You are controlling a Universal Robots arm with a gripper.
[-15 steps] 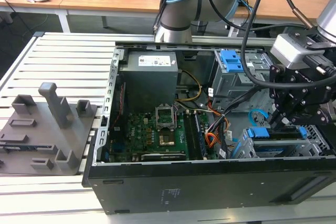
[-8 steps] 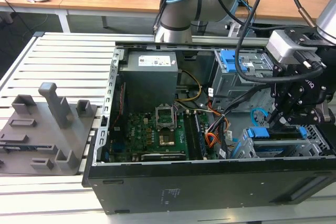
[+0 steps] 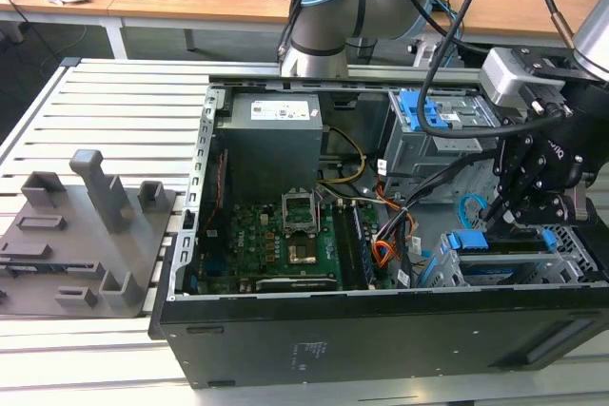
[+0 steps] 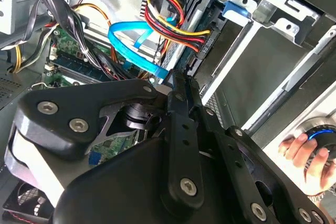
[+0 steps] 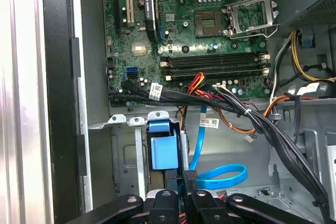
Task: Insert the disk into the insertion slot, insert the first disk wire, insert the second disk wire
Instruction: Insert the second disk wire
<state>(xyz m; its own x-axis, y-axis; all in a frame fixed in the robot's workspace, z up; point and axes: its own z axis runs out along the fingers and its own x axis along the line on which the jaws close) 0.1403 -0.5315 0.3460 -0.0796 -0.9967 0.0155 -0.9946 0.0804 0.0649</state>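
Exterior view: a slatted metal table carried an open black computer case lying on its side, with the arm rising behind its far wall and a grey fixture standing well apart toward the exterior view's left. Inside the case, a boxy power supply sat beside the green motherboard, whose face lay open and uncovered. Toward the exterior view's right stood the taller cage with its blue latch and, nearer the front wall, the insertion slot. The disk lay seated in that slot, its blue carrier held between the cage walls. The gripper hung just above it, hemmed in by the taller cage on one side and the case's end wall on the other. In the first wrist view a bundle of black wires, with red and orange leads alongside, crossed between motherboard and slot, close to the fingers. In both wrist views the claw was closed on the black plug of the blue disk wire, whose flat band looped just beside the fingertips. In the second wrist view a person's hand rested on a round knob outside the case.
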